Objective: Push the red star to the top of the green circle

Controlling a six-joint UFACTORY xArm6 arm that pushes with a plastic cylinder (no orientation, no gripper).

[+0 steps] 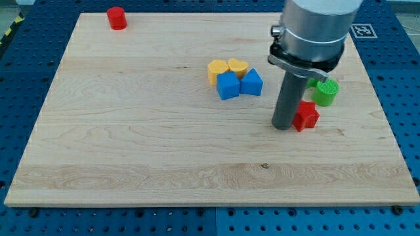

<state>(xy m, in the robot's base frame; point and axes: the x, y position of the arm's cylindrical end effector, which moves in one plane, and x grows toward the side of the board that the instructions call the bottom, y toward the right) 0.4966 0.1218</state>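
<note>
Near the bench's [131, 144] right side, red star [306, 115] just below green circle [324, 92]; my tip [283, 126] touching its left; no jaws showing; risk: star sliding right past circle, or bumping it.

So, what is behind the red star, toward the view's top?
The green circle lies just beyond the red star. My tip stands at the star's left. The arm covers part of another green block.

Bright even overhead light; soft short shadows; sharp focus; no glare.
</note>
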